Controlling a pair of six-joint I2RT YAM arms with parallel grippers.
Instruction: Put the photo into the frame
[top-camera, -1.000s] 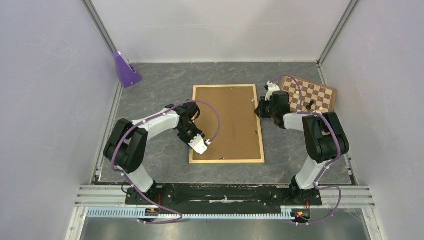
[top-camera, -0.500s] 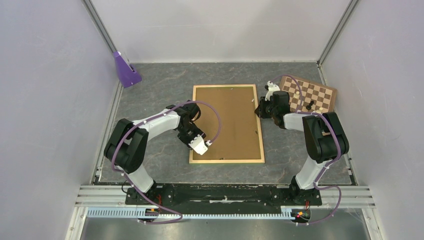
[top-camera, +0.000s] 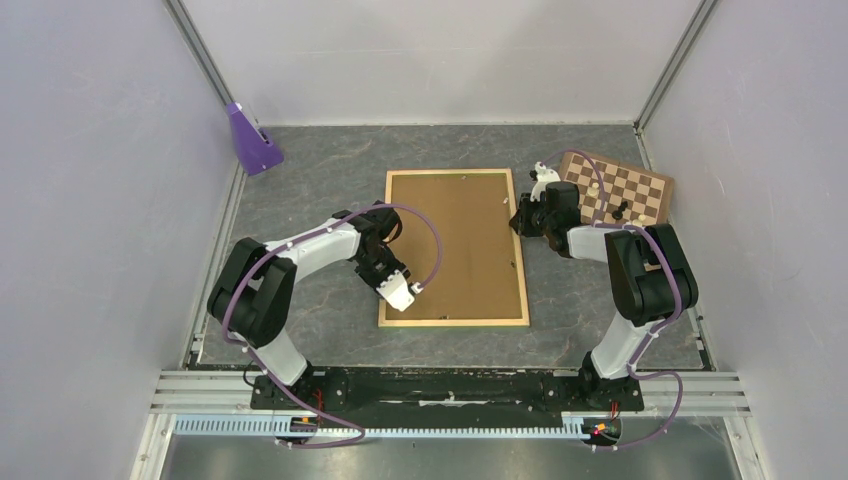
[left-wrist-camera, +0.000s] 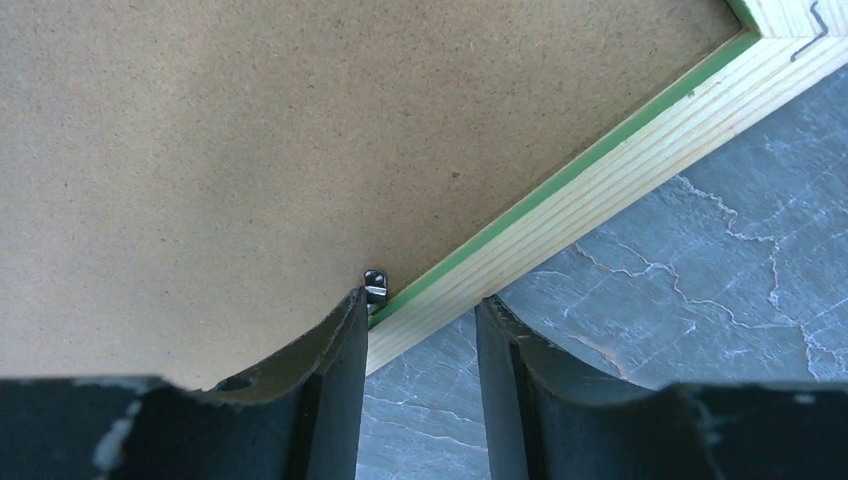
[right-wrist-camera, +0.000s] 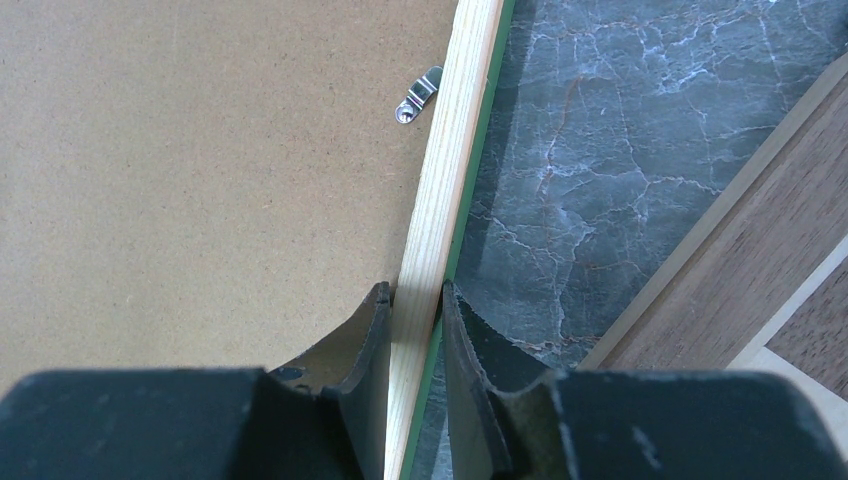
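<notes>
While panel (top-camera: 455, 240) fills frame (top-camera: 455, 321), chessboard (top-camera: 640, 190) beside, right tool (right-wrist-camera: 414, 293) seemingly clamped.

The frame (top-camera: 455, 319) lies flat on the table (top-camera: 320, 170), a brown panel (top-camera: 455, 240) inside it. The left gripper (top-camera: 397, 296) is at its left rail near the near corner, the right gripper (top-camera: 519, 218) at its right rail.
</notes>
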